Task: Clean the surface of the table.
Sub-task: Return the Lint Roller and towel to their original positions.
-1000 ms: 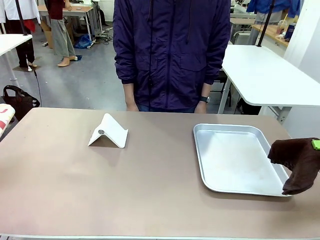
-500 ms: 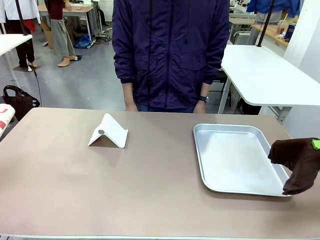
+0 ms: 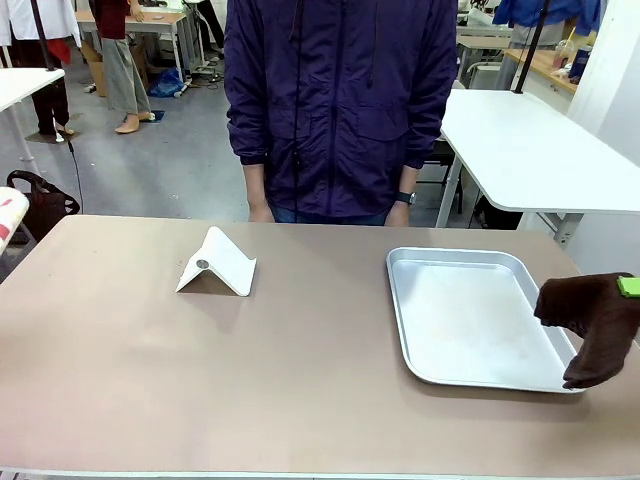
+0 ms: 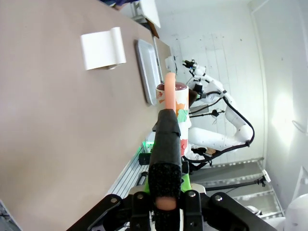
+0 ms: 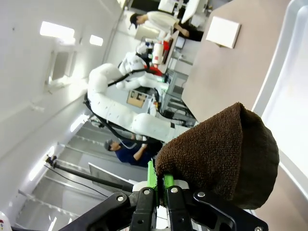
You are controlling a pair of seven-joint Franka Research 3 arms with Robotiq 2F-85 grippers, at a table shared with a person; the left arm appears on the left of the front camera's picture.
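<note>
The table (image 3: pixel 300 390) stretches across the front view, its brownish top bare in the middle. At its right edge my right gripper (image 3: pixel 627 288) is shut on a dark brown cloth (image 3: pixel 592 322), which hangs just over the near right corner of a silver tray (image 3: pixel 470 315). In the right wrist view the cloth (image 5: pixel 221 154) bulges from between the green pads of that gripper (image 5: pixel 159 180). My left gripper (image 4: pixel 167 118) is shut on a white cup with a red and green print (image 4: pixel 182 115). The cup (image 3: pixel 8 208) peeks in at the far left, off the table's end.
A white folded stand (image 3: pixel 216 263) sits on the far left part of the table. A person in a dark purple jacket (image 3: pixel 340 110) stands at the far edge, hands down. White-topped tables (image 3: pixel 540 150) stand behind.
The printed cup at the left edge has risen a little and slid further out of the picture. The brown cloth has hardly shifted. The person has barely moved.
</note>
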